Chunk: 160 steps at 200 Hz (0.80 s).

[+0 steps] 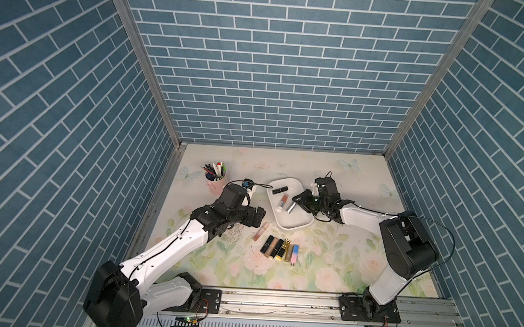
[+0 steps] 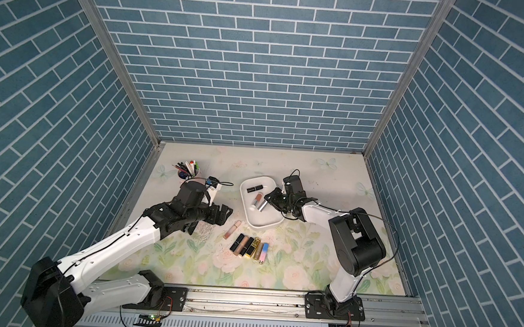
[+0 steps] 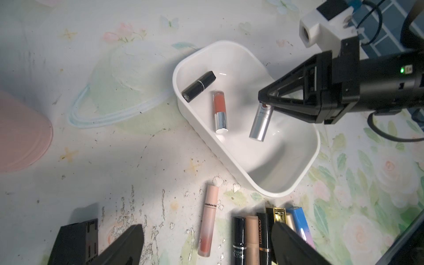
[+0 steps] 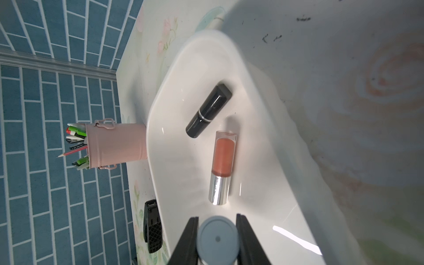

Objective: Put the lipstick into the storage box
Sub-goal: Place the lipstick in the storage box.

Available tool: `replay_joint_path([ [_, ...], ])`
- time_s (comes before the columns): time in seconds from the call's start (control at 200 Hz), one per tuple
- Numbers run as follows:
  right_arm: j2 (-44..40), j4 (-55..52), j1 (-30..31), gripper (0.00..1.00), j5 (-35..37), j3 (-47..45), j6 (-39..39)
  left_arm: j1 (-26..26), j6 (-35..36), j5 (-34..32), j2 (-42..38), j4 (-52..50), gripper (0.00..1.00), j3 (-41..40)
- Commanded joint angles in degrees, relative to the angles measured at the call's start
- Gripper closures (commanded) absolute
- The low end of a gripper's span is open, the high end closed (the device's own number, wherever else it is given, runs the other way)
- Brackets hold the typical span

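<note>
In a top view, the left claw (image 1: pixel 259 216) hangs released left of centre over the table (image 1: pixel 362 183); a row of lipsticks (image 1: pixel 280 249) lies lower right of it — and at centre the right claw (image 1: pixel 297 201) grasps a silver lipstick (image 1: pixel 291 207), tilted inside the white storage box (image 1: pixel 294 225).

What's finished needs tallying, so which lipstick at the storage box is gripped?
The silver lipstick, pinched by the right gripper; the black lipstick and orange lipstick lie loose in the storage box.
</note>
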Motion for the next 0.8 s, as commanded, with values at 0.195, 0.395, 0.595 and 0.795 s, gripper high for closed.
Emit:
replay_joint_path([
  [0.195, 6.21, -0.50, 0.39, 0.93, 2.28, 4.14, 0.11, -0.76, 1.41, -3.18, 1.41, -1.77, 0.06, -0.80],
  [0.395, 9.46, 1.02, 0.66, 0.88, 1.52, 5.65, 1.51, -0.87, 1.76, -3.20, 1.28, -2.23, 0.06, -0.83],
  [0.595, 10.44, 2.19, 0.79, 0.69, 0.59, 5.97, 2.50, -0.87, 1.79, -3.01, 1.56, -2.22, 0.06, -0.93],
  [0.795, 8.61, 1.46, 1.16, 0.55, 1.20, 6.70, 2.51, -0.95, 1.64, -2.57, 1.74, -1.81, 0.06, -1.15],
])
